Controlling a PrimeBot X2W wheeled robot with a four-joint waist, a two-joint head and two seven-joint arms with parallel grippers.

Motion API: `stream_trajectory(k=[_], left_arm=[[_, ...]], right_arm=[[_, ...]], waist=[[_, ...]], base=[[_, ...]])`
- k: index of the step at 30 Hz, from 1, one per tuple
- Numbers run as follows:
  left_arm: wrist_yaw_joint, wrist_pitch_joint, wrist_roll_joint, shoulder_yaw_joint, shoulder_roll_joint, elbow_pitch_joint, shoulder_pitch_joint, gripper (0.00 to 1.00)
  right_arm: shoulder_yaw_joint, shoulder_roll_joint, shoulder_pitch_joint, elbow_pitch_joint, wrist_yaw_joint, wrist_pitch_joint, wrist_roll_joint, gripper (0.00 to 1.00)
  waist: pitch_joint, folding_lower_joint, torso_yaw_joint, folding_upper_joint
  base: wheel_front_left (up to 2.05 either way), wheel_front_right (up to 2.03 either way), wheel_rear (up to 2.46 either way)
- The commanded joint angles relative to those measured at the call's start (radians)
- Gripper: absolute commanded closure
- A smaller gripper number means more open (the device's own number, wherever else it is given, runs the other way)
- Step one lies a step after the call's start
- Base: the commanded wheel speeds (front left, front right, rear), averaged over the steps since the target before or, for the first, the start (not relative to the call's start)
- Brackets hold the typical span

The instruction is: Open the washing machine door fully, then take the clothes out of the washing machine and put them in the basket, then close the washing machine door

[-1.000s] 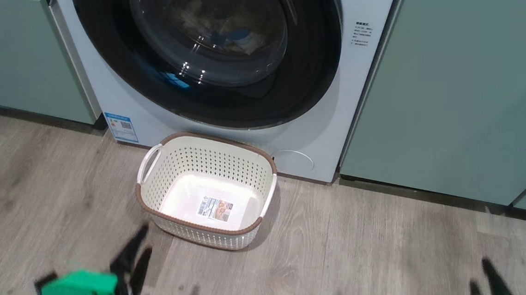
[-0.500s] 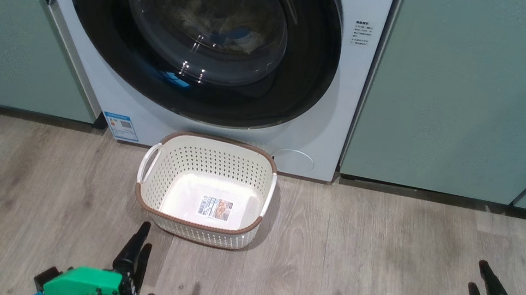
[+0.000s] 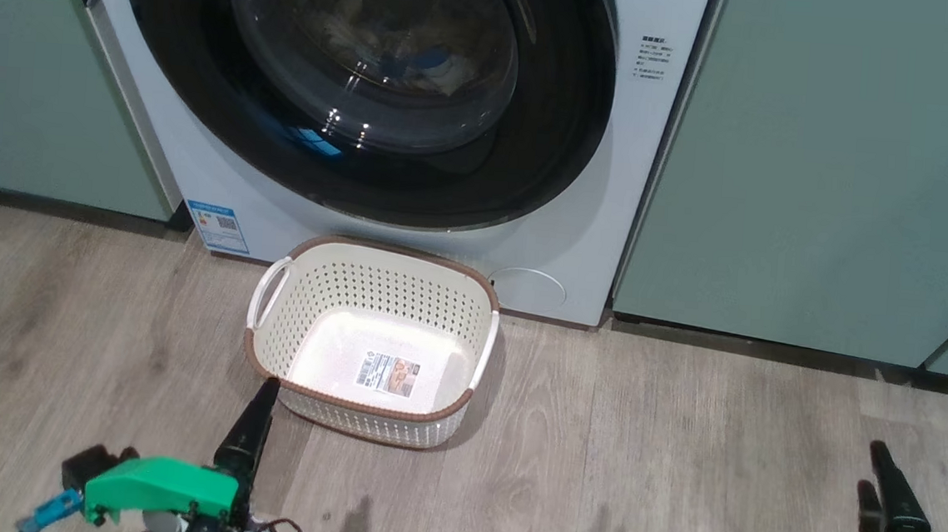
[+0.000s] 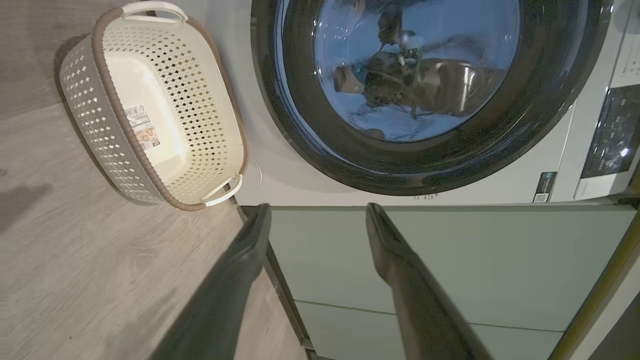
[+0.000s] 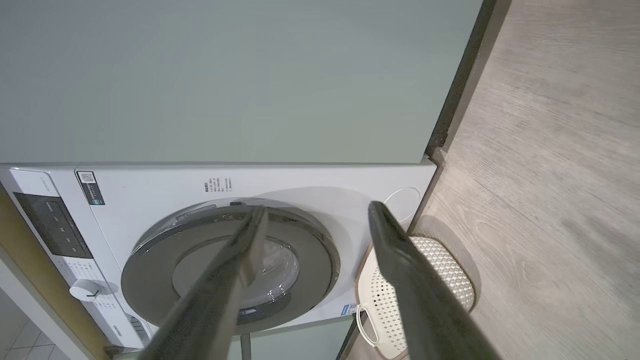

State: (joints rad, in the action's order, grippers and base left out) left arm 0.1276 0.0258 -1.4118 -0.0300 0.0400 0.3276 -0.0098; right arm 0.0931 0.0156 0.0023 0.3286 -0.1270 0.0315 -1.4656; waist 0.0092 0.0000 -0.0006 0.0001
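Just now the left pincer [image 4: 318, 210] sprang from nearly closed to wide, matching the right pincer [image 5: 317, 209], both empty well above the floor [image 3: 678, 447]; the washing machine door [image 3: 201, 105] remains shut on the clothes [image 3: 406, 40], the basket [image 3: 392, 249] empty before it, door-opening seemingly next.

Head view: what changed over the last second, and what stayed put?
The left gripper slid forward toward the basket, its tip now by the near left corner, and its fingers spread open. The right gripper edged up the view slightly, open too. Nothing was taken hold of or let go. The basket stayed empty and in place, the washing machine door shut, the clothes inside.
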Motion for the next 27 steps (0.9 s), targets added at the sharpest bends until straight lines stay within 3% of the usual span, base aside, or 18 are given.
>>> stream_trajectory(k=[1, 19, 27], left_arm=[[0.001, -0.010, 0.036, -0.006, 0.021, -0.044, -0.060, 0.00], [0.001, -0.060, 0.320, 0.003, 0.025, -0.080, -0.093, 0.00], [0.001, -0.084, 0.463, -0.004, 0.020, -0.084, -0.109, 0.00]], right_arm=[[-0.006, 0.012, -0.060, -0.043, -0.001, -0.016, 0.025, 0.00], [-0.013, 0.016, -0.088, -0.103, -0.001, -0.066, 0.281, 0.00], [-0.017, 0.018, -0.098, -0.141, -0.002, -0.089, 0.473, 0.00]], waist=[[0.000, 0.0000, 0.000, -0.0001], [0.000, 0.0000, 0.002, -0.0001], [0.002, 0.0000, 0.005, -0.0001]], base=[[0.00, 0.00, 0.00], [0.00, 0.00, 0.00], [0.00, 0.00, 0.00]])
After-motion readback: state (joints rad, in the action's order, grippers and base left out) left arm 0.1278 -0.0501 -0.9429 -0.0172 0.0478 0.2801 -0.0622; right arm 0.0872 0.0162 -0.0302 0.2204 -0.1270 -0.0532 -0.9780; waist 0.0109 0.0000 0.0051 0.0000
